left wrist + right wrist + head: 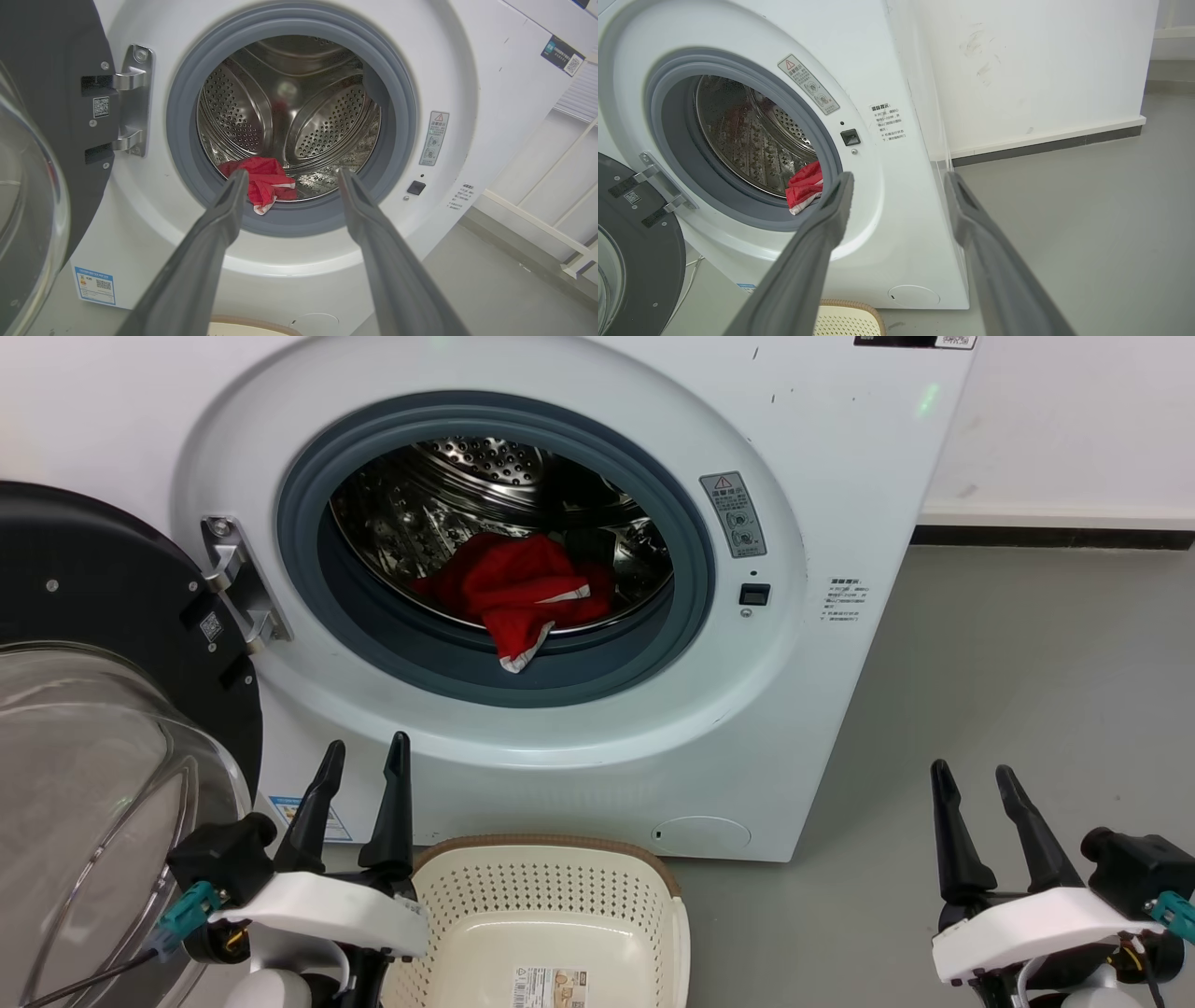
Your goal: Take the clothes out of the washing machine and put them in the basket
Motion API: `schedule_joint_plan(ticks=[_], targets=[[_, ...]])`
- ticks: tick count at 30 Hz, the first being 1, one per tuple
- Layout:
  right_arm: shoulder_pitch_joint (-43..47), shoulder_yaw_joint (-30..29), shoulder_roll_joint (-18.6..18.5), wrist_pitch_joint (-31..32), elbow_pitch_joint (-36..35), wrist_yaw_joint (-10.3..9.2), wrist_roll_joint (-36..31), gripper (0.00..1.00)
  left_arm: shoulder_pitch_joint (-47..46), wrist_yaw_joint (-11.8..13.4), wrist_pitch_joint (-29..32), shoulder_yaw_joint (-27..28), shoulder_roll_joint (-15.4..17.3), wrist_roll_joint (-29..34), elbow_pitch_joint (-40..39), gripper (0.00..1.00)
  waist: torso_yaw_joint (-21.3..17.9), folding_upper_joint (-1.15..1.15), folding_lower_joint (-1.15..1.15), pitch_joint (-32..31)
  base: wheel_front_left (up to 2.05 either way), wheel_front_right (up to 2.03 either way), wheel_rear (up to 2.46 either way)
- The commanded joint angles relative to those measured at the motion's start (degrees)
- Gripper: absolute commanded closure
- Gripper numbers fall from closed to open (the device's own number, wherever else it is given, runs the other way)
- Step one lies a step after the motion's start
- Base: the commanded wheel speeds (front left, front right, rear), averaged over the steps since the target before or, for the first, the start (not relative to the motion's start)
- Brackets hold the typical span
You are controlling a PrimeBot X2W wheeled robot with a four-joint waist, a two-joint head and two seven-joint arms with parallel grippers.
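Jaws spread, clothes [519, 588] overhang the grey ring [597, 677].

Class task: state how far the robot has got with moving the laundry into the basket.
Done: the washing machine has its door open; the basket sits below, without clothes. In hand: nothing; left pincer and right pincer are open, outside the drum. Left: grasping and moving the red garment, lying at the drum's front, a corner over the grey ring.
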Motion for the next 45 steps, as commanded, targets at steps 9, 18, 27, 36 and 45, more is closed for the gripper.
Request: schedule_joint_plan(ticks=[9, 18, 27, 36, 45], targets=[[0.13, -0.40, -0.04, -0.87, 0.09, 0.01, -6.61, 0.00, -1.39, 0.47, -1.67, -1.10, 0.80, 6.79, 0.12, 0.00, 0.11, 0.00, 0.00, 0.11, 0.00, 0.00, 0.00], [0.31, -0.52, -0.03, -1.12, 0.73, 0.00, -11.89, 0.00, -1.81, 1.40, -2.97, -2.15, 1.35, 12.52, 0.97, 0.00, 0.15, 0.00, 0.00, 0.25, 0.00, 0.00, 0.00], [0.64, -0.32, -0.02, -1.70, 1.41, 0.00, -16.27, 0.00, -1.95, 2.06, -4.08, -2.68, 1.62, 16.58, 1.79, 0.00, 0.33, 0.00, 0.00, 0.36, 0.00, 0.00, 0.00], [0.62, -0.16, -0.01, -2.50, 1.71, 0.00, -20.90, 0.00, -1.74, 2.52, -5.19, -2.27, 1.12, 20.28, 2.68, 0.00, 0.43, 0.00, 0.00, 0.35, 0.00, 0.00, 0.00], [0.80, -0.14, 0.00, -3.32, 1.97, -0.01, -23.53, 0.00, -1.98, 2.29, -6.18, -1.78, 0.72, 23.42, 3.28, 0.00, 0.61, 0.00, 0.00, 0.43, 0.00, 0.00, 0.00]])
